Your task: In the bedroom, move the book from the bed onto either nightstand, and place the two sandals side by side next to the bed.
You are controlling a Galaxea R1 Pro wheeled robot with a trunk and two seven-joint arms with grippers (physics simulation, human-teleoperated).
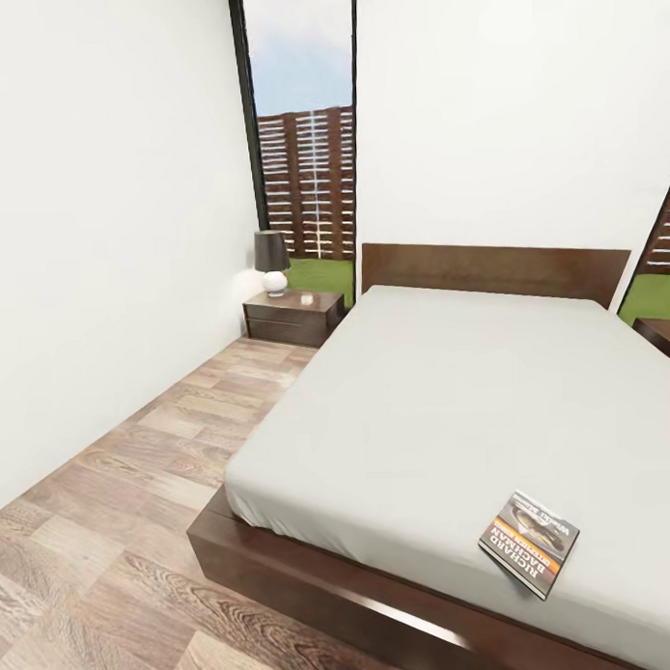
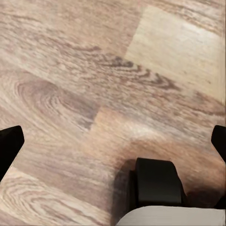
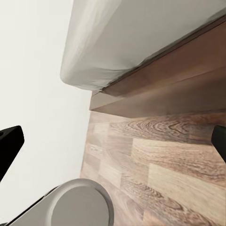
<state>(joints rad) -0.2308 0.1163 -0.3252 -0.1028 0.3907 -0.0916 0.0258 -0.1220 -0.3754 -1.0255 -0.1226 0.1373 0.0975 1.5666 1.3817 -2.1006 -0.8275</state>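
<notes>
**Book still on the bed, nothing moved yet**

The book (image 1: 529,545) lies flat on the bed (image 1: 424,390), near its foot edge. The nightstand (image 1: 293,316) stands beside the headboard, holding a lamp (image 1: 272,262). Left gripper (image 2: 113,141) and right gripper (image 3: 113,141) are spread, empty, over floor. Both steps seem undone; sandals unseen.

The book (image 1: 529,545), a thin paperback with a dark cover, an orange band and white lettering, lies flat on the pale grey mattress of the bed (image 1: 443,389), near its foot-end edge. The bed has a dark brown frame and headboard. A dark brown nightstand (image 1: 293,316) stands beside the headboard, near the white wall, on the wood-plank floor.
</notes>
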